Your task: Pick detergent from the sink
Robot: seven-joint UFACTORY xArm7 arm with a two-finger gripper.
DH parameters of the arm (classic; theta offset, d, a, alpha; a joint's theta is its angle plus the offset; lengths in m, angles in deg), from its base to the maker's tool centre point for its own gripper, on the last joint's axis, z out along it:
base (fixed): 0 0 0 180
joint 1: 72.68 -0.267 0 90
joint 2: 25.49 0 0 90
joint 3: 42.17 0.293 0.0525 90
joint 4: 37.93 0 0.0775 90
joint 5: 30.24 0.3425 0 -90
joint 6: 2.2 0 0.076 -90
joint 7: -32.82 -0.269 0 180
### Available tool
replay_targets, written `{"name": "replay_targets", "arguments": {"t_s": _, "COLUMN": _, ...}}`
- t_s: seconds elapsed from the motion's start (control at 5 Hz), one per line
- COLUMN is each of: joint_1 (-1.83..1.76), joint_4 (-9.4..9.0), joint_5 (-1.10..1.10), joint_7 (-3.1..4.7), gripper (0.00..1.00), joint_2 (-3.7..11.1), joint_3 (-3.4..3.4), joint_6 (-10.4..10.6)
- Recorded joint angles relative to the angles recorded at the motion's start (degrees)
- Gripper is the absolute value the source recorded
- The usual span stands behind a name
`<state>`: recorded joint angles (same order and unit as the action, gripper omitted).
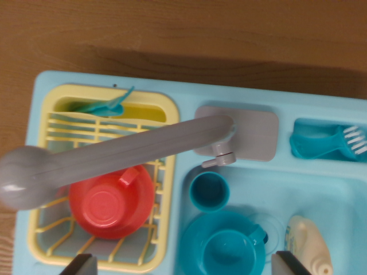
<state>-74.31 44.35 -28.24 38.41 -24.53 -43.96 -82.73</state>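
The detergent point(310, 246) is a cream-white bottle lying in the light blue sink point(321, 189), at the lower right of the wrist view. My gripper point(184, 265) is open, with only the two dark fingertips point(80, 264) showing at the bottom edge. The right fingertip sits just to the wrist view's left of the bottle and partly overlaps it. Nothing is held between the fingers. The bottle's lower end is cut off by the frame edge.
A grey faucet point(114, 154) swings across the yellow dish rack point(46, 132), which holds an upturned red cup point(112, 203) and a teal utensil point(109, 106). A small teal cup point(209, 191) and a teal mug point(223, 246) stand in the basin. A teal brush point(330, 143) lies at the right. A wooden table point(172, 28) surrounds the sink.
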Motion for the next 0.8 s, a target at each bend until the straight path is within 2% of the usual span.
{"name": "replay_targets", "arguments": {"t_s": 0.2, "joint_1": 0.36, "joint_4": -1.69, "joint_5": 0.16, "joint_7": 0.88, "gripper": 0.00, "joint_2": 0.39, "joint_3": -0.44, "joint_6": 2.01}}
{"name": "replay_targets", "arguments": {"t_s": 0.4, "joint_1": 0.36, "joint_4": -1.69, "joint_5": 0.16, "joint_7": 0.88, "gripper": 0.00, "joint_2": 0.39, "joint_3": -0.44, "joint_6": 2.01}}
{"name": "replay_targets", "arguments": {"t_s": 0.6, "joint_1": 0.77, "joint_4": -3.63, "joint_5": 0.34, "joint_7": 1.88, "gripper": 0.00, "joint_2": 0.85, "joint_3": -0.95, "joint_6": 4.32}}
{"name": "replay_targets", "arguments": {"t_s": 0.8, "joint_1": 0.77, "joint_4": -3.63, "joint_5": 0.34, "joint_7": 1.88, "gripper": 0.00, "joint_2": 0.85, "joint_3": -0.95, "joint_6": 4.32}}
